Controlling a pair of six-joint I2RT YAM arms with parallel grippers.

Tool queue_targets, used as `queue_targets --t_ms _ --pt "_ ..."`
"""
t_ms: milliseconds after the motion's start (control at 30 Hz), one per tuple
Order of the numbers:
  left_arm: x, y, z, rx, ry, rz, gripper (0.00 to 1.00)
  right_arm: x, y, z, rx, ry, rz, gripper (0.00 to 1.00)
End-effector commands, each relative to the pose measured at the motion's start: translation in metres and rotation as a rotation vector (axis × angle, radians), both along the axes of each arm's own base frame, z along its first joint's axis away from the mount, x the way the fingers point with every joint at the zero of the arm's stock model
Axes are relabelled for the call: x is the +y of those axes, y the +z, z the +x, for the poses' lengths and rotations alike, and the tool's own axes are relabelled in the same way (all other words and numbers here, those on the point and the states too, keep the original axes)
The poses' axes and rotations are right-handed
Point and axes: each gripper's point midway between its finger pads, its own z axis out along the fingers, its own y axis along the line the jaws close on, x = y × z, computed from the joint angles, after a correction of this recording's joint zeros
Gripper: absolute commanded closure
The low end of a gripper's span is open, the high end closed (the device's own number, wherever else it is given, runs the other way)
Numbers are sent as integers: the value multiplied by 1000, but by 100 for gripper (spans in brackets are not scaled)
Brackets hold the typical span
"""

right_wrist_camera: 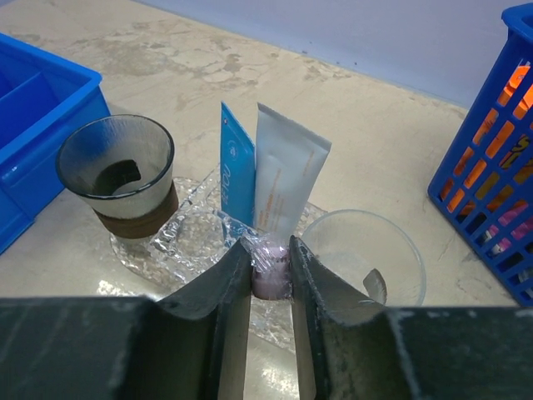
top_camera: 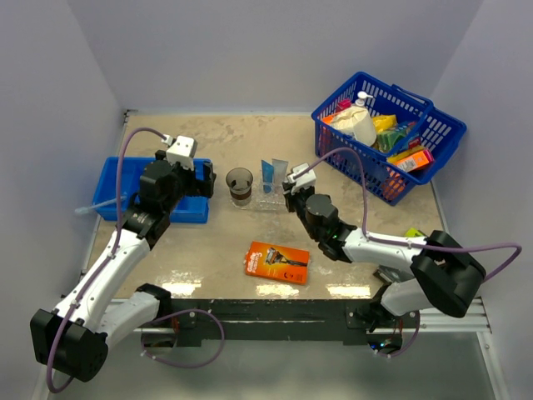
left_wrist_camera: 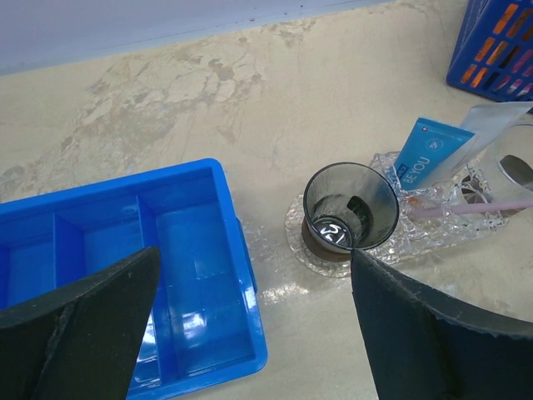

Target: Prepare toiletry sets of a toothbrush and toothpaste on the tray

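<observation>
The right hand is clenched on a pale pink toothbrush in a crinkly clear wrapper. Both fingers pinch its end, high over a small flat clear plastic tray on the mottled beige worktop. Just past the fingertips, a flat blue toothpaste tube and a flat white toothpaste tube stand upright on that tray, side by side and touching, blue on the left. Further left of this hand, a brownish translucent cup sits on the tray's end. Close on the right of the fingers there's a clear colourless cup.

Over to the left hand: released, fingers spread wide, grasping nothing, hovering above the worktop. Below its left finger lies an opaque blue plastic compartment bin, and the brownish cup is just ahead, by the right finger.

Well off to the right of the right hand stands a blue open-sided basket stuffed with packets. Back behind that hand, towards the arm bases, an orange razor pack lies flat.
</observation>
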Motion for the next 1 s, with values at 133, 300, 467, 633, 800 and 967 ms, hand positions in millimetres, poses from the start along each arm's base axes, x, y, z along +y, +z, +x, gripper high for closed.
queue_targets --t_ms 133,300,467,633,800,967 --pt "-2 10 2 -44 -17 -10 0 -10 9 -5 -18 -35 8 62" --pt "-3 10 2 -45 -22 -11 0 -11 11 -7 -18 -37 16 50" --pt "-3 9 1 -44 -27 -11 0 -11 14 -8 -21 -34 21 41" --pt "-5 9 1 -45 -37 -13 0 -8 18 -8 -11 -24 26 33" --pt "-5 12 0 -53 -40 -18 0 -5 36 -10 -18 -11 101 23" --pt "-5 12 0 -54 -37 -25 0 -2 62 -17 -42 30 166 19"
